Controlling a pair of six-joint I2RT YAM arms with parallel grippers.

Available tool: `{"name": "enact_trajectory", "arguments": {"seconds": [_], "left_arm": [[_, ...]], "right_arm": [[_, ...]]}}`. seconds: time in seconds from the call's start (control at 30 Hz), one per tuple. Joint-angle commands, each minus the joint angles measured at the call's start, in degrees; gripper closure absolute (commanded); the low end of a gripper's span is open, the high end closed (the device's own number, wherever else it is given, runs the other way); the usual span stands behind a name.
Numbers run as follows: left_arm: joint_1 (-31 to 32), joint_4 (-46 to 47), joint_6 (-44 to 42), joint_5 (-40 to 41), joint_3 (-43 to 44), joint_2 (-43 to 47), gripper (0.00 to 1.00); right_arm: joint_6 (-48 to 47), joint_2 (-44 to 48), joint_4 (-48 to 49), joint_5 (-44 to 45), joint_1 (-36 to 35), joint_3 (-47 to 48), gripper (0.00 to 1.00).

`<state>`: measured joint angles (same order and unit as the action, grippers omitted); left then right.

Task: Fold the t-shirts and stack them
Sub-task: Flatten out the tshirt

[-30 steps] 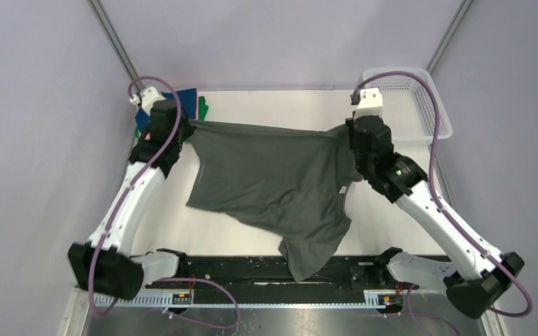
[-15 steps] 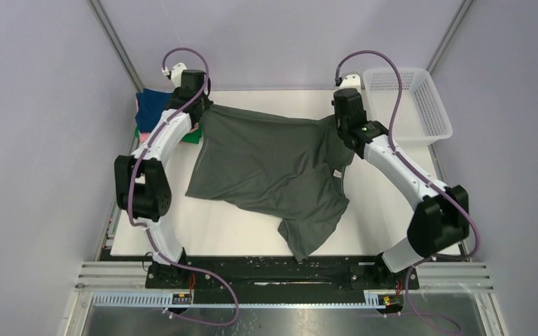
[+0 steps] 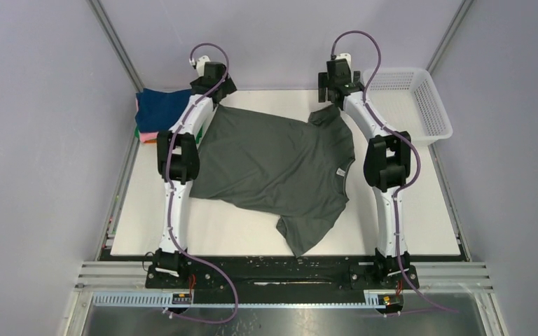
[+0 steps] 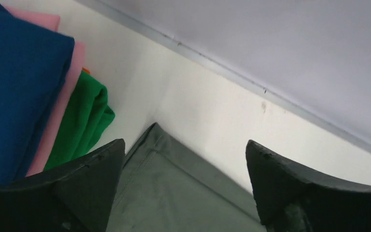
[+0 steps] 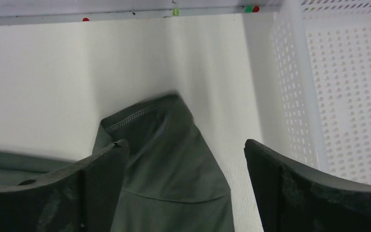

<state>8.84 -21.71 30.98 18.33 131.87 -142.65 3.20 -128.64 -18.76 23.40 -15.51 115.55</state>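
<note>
The grey shirt (image 3: 273, 168) lies spread across the middle of the counter (image 3: 420, 210), one flap reaching toward the near edge. Both arms stretch to the far edge. The left claw (image 4: 183, 150) is released, its fingers wide apart above the shirt's far-left corner and gripping nothing. The right claw (image 5: 186, 150) is likewise released over the shirt's far-right end, which lies rumpled. In the far-left corner sits a stack (image 3: 157, 115) of folded shirts: navy shirt (image 4: 14, 87) on top, pink shirt (image 4: 60, 96) and green shirt (image 4: 84, 125) beneath. A basket (image 5: 348, 96) stands in the far-right corner
</note>
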Motion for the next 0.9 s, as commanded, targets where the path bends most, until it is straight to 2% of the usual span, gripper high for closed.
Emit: {"name": "enact_trajectory", "arguments": {"seconds": [0.0,0.03,0.1,0.23,0.33,0.5,0.6,0.7,0.87], "left_arm": [[-0.32,1.36,0.05,-3.32,4.28,4.20,0.01],[-0.22,2.42,0.27,-5.19,1.56,6.79,0.01],[0.21,3.90,1.05,-7.25,-4.82,12.67,0.01],[2.22,2.67,0.97,-9.46,-18.23,25.32,0.01],[4.15,0.44,1.92,-9.15,-32.42,34.93,0.01],[5.86,1.01,5.50,-9.83,-56.64,50.44,0.01],[5.91,3.60,8.73,-12.56,-68.87,57.42,0.01],[5.95,6.26,11.10,-15.66,-77.76,61.35,0.01],[6.01,7.93,12.43,-16.36,-84.49,61.49,0.01]], "right_arm": [[2.81,-3.32,-15.04,-4.59,1.09,16.65,0.01],[3.57,-1.55,-16.56,-5.69,0.99,16.26,0.01],[5.61,3.28,-16.33,-9.58,1.01,9.61,0.01],[9.68,16.14,-12.48,-19.24,0.05,-8.98,0.01],[12.46,26.23,-8.62,-20.08,-2.75,-24.95,0.01],[19.06,37.99,-5.11,-21.67,-11.94,-43.72,0.01],[23.95,40.88,1.39,-28.06,-17.37,-51.28,0.00],[27.00,40.35,3.96,-29.76,-22.56,-55.89,0.00],[31.38,37.41,6.62,-32.15,-24.68,-62.37,0.00]]}}
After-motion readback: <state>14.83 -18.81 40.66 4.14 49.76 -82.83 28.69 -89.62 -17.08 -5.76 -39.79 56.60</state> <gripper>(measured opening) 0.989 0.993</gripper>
